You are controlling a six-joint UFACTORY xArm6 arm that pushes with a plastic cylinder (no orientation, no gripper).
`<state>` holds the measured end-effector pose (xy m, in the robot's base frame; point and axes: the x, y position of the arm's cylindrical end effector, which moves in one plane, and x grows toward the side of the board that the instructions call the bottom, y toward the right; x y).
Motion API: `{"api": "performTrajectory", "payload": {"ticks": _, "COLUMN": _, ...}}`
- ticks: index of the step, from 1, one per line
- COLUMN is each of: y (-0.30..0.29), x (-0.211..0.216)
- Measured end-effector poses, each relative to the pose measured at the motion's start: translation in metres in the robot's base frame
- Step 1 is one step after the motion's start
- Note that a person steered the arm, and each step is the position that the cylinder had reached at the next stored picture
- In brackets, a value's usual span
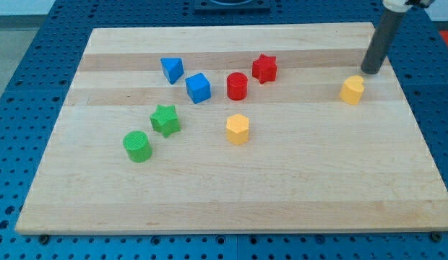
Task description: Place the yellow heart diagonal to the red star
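The yellow heart (352,89) lies on the wooden board at the view's right. The red star (264,68) lies near the top middle, well to the left of the heart and slightly higher. My tip (370,72) stands just above and to the right of the yellow heart, close to it, with a small gap showing. The dark rod rises from the tip to the view's top right corner.
A red cylinder (237,86) sits just left and below the red star. A blue cube (198,87) and a blue triangle (172,70) lie further left. A yellow hexagon (238,128), a green star (165,120) and a green cylinder (137,146) lie lower. The board's right edge (419,130) is near the heart.
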<state>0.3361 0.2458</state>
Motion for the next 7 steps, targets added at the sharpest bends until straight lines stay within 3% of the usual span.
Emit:
{"api": "performTrajectory", "payload": {"ticks": 6, "y": -0.136, "x": 0.179}}
{"api": "performTrajectory", "payload": {"ticks": 7, "y": -0.123, "x": 0.204}}
